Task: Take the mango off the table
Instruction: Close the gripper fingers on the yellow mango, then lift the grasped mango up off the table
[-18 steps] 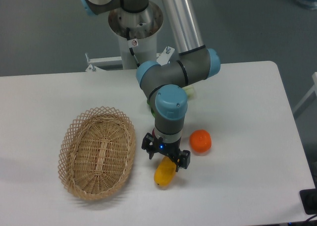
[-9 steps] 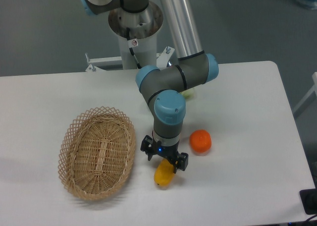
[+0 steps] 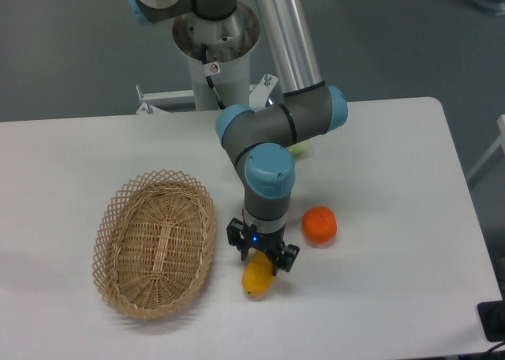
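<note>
No readable text, labels, brand names, numbers or signs appear anywhere in this view. A small white tag (image 3: pixel 211 69) with a dark mark sits on the robot's pedestal (image 3: pixel 215 52), but it is too small and blurred to read. The arm's grey and blue housings, the white table (image 3: pixel 379 155), the woven basket (image 3: pixel 155 242) and the fruit carry no lettering that can be made out.
</note>
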